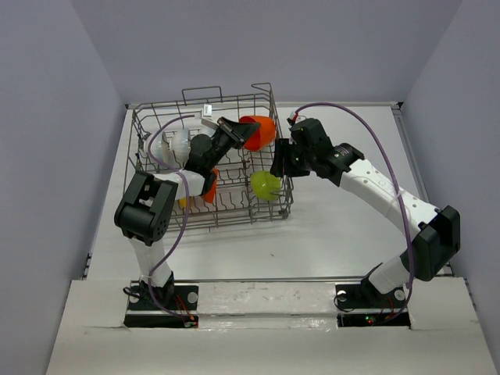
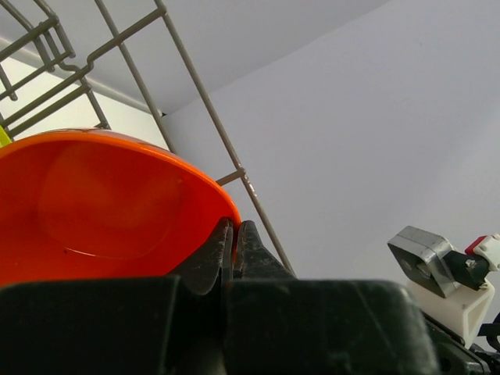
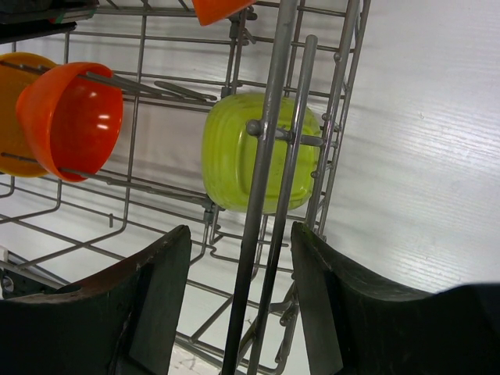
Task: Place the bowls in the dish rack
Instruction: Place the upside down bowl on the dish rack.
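Bowl in hand: red-orange bowl (image 1: 262, 131), pinched by its rim in your left gripper (image 1: 243, 134), up at the far right corner of the dish rack (image 1: 234, 205).
Right gripper (image 3: 242, 301): released, its jaws straddling the rack's right side wires, grasping nothing.
Placing: tip the bowl on edge between free tines, clear of the lime green bowl (image 3: 230, 160).
Risk: the rim grip is thin, so lower slowly before letting go.
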Motion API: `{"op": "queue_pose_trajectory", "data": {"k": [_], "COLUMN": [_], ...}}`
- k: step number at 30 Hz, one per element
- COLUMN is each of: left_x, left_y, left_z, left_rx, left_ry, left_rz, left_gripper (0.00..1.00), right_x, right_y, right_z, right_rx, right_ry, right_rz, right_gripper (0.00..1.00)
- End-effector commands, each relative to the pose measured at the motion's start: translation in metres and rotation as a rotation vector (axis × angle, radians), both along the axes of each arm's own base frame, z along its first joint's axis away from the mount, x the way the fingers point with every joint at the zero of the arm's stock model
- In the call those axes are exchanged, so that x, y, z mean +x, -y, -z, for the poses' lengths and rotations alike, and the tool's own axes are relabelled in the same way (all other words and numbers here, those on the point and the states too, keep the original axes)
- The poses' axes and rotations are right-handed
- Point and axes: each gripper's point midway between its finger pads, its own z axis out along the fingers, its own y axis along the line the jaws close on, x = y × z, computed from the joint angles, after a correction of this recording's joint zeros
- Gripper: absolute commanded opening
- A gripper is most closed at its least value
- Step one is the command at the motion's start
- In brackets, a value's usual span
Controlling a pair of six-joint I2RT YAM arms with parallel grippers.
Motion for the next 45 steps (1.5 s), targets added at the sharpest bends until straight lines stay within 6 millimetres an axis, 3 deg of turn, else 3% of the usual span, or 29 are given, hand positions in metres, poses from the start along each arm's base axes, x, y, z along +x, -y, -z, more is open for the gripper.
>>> {"op": "queue_pose_trajectory", "data": {"k": [1, 9, 29, 35, 45], "left_x": [-0.029, -0.048, -0.093, -0.094, -0.104], "left_y": [0.018, 0.017, 0.009, 0.005, -0.003], "left_z": [-0.04, -0.033, -0.056, -0.056, -0.063], "left_rx": [-0.064, -0.087, -0.179, -0.17, -0.224], "left_ry": [0.16, 0.168, 0.288, 0.288, 0.323], "left_rz": [0.126, 0.184, 0.351, 0.356, 0.409], "left_gripper": [0.0, 0.0, 0.0, 0.0, 0.0], "right_x": [0.003, 0.003, 0.004, 0.007, 0.007], "right_y": [-0.006, -0.005, -0.004, -0.004, -0.005], "right_z": [-0.005, -0.003, -0.006, -0.022, -0.02], "right_rx": [0.013, 0.007, 0.005, 0.02, 0.014], "right_ry": [0.035, 0.035, 0.044, 0.081, 0.074], "right_rz": [-0.015, -0.012, -0.012, -0.006, -0.015], "right_gripper": [0.6, 0.6, 0.6, 0.61, 0.61]}}
